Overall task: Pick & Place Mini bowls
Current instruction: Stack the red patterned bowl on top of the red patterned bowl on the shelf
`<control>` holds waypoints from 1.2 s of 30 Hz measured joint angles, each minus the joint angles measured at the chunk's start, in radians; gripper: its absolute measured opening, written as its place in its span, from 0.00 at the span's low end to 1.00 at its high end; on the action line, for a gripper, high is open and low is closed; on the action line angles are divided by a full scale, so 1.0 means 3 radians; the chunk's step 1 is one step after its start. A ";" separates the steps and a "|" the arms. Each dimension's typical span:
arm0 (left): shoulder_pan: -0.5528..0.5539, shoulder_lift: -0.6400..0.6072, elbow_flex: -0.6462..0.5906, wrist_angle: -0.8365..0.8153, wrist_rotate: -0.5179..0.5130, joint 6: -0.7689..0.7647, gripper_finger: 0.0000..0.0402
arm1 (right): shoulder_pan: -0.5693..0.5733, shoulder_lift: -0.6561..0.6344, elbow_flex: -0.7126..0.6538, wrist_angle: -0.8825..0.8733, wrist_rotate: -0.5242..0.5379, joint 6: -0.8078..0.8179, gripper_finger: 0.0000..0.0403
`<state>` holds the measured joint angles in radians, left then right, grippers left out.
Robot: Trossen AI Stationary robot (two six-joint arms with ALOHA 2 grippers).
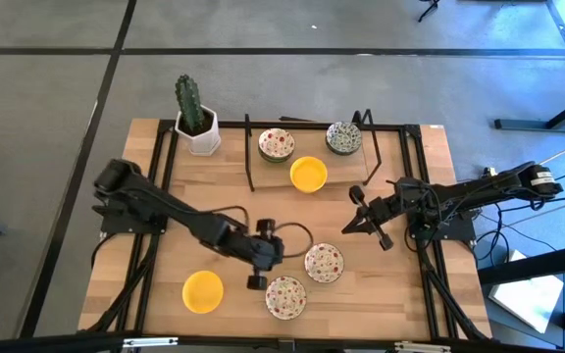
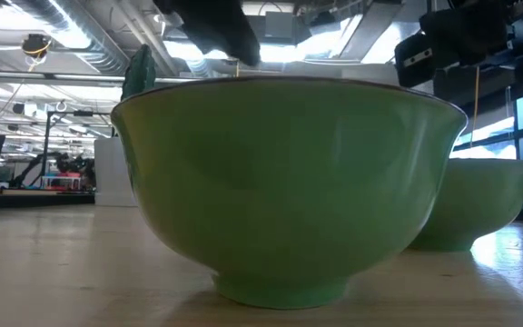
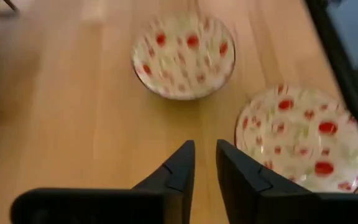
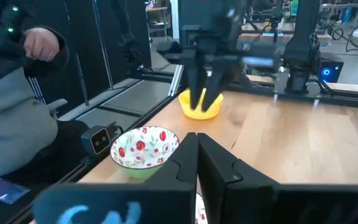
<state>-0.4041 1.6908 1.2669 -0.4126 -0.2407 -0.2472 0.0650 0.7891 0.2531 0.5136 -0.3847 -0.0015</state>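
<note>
In the high view, two red-speckled white mini bowls (image 1: pixel 324 263) (image 1: pixel 285 297) and a yellow one (image 1: pixel 203 291) stand on the table's near half. Another yellow bowl (image 1: pixel 308 174), a red-speckled bowl (image 1: pixel 277 144) and a green-grey one (image 1: pixel 343 137) sit by the far rack. My left gripper (image 1: pixel 275 257) (image 3: pixel 205 163) hovers just left of the two near speckled bowls (image 3: pixel 184 55) (image 3: pixel 303 137), open by a narrow gap and holding nothing. My right gripper (image 1: pixel 346 227) (image 4: pixel 197 149) is shut and empty, to the right of them.
A cactus in a white pot (image 1: pixel 197 123) stands at the far left corner. A black wire rack (image 1: pixel 251 157) frames the far bowls. The low view is filled by green bowl undersides (image 2: pixel 289 182) (image 2: pixel 488 204). A seated person (image 4: pixel 17 93) is beyond the table's near edge.
</note>
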 joint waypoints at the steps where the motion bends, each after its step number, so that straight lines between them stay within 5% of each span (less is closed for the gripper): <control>1: 0.0001 0.0096 0.0104 -0.0119 0.0068 -0.0003 0.17 | 0.0000 0.0000 0.0000 -0.0008 0.0000 -0.0010 0.02; 6: 0.0051 0.0464 0.0569 -0.0531 0.0643 0.0000 0.28 | -0.0003 0.0000 0.0000 -0.0030 0.0000 -0.0084 0.02; 17: 0.0188 0.0861 0.0937 -0.0741 0.1153 -0.0253 0.52 | -0.0003 0.0000 0.0000 -0.0030 0.0000 -0.0111 0.02; 36: 0.0175 0.1298 0.0939 -0.0809 0.1185 -0.0692 0.54 | -0.0003 0.0000 0.0001 0.0011 -0.0001 -0.0312 0.02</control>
<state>-0.3515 2.0803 1.5486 -0.6553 0.1147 -0.4549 0.0643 0.7891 0.2533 0.5168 -0.3849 -0.0950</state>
